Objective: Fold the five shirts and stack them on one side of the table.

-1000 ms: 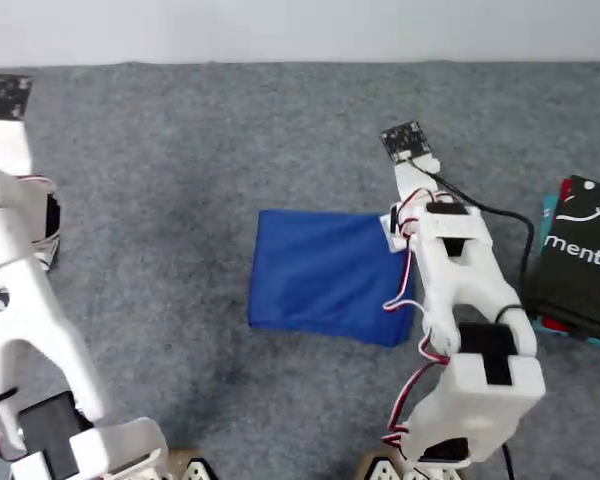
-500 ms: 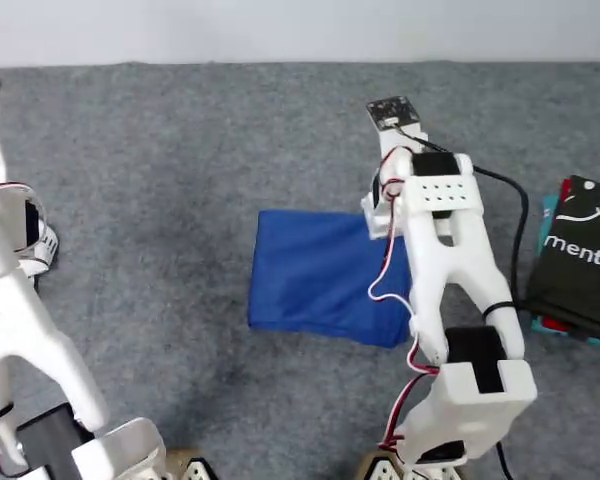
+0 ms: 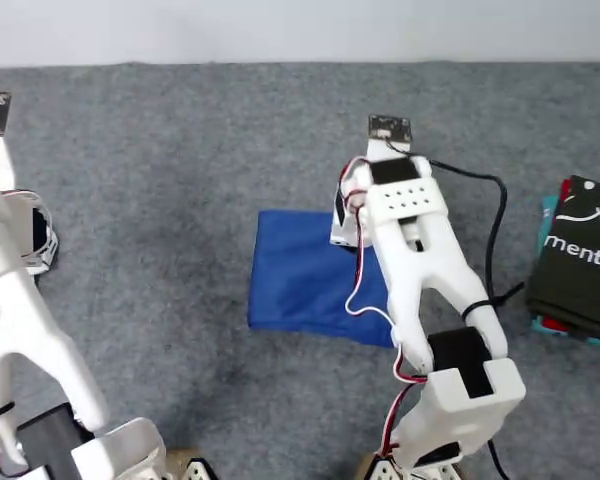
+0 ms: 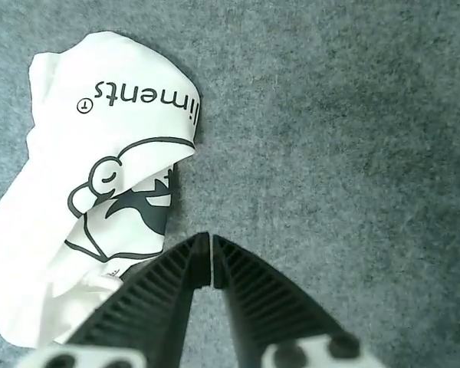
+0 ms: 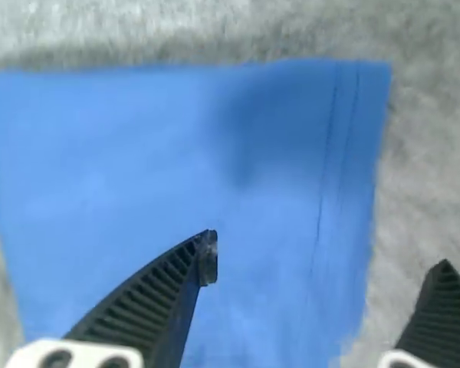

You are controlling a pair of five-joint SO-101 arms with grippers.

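Illumination in the high view is even and diffuse, apparently from overhead (no single lamp can be located); the grey table cover [image 3: 180, 180] carries no hard-edged shadow; a soft, narrow shadow runs along the near edge of the blue shirt [image 3: 300, 280]; the white shell of the right arm [image 3: 410, 250] reads bright, without glare spots. In the left wrist view the white shirt [image 4: 77, 192] is bright yet its print remains readable; a thin shadow sits under its folded edge; the left gripper [image 4: 212, 247] is dark, its ribbing visible. In the right wrist view a dim patch lies across the blue shirt; the surrounding table cover appears pale, nearly washed out.
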